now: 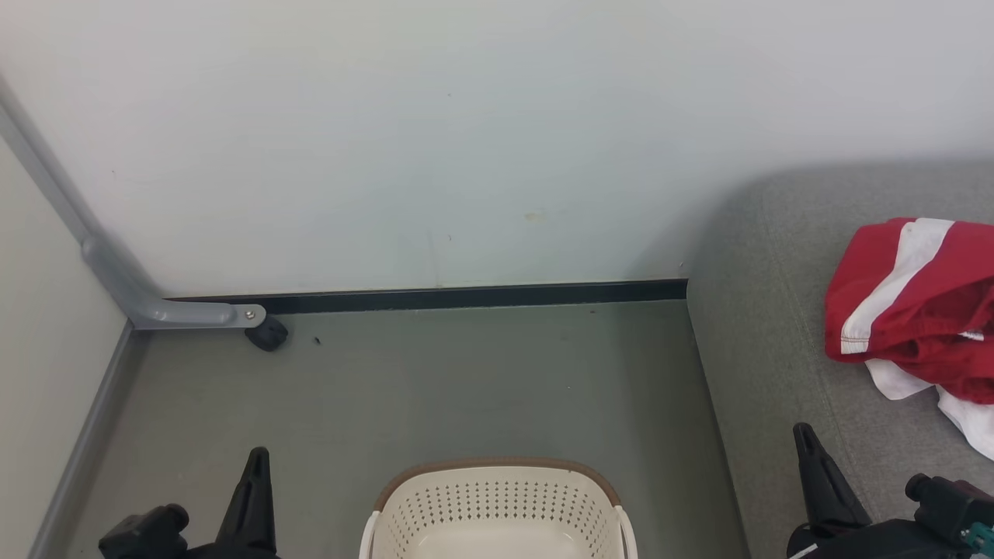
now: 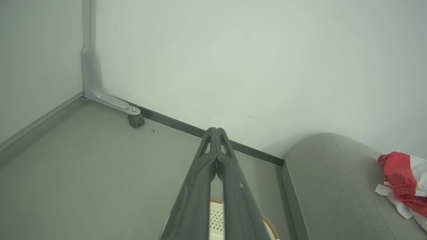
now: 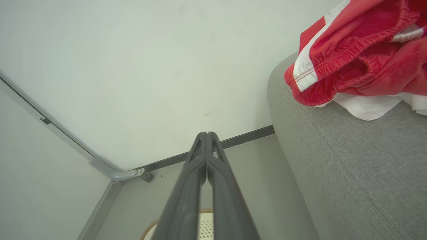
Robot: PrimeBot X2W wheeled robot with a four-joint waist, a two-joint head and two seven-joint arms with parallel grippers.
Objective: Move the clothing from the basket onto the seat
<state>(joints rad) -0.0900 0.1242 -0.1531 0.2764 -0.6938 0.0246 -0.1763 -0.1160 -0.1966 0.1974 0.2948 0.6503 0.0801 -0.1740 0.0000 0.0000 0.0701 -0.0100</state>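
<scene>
The cream-white basket with a brown rim stands on the floor at the bottom middle; the part of its inside that shows holds nothing. Red clothing with white stripes lies bunched on the grey seat at the right. My left gripper rests at the lower left, beside the basket, shut with nothing in it. My right gripper sits at the lower right over the seat's front part, shut and empty, a short way from the clothing. In the wrist views the left gripper and right gripper show fingertips pressed together.
A pale wall with a dark skirting strip closes the back. A grey metal bracket with a small black caster stands at the left corner. Grey floor stretches between the wall, the basket and the seat.
</scene>
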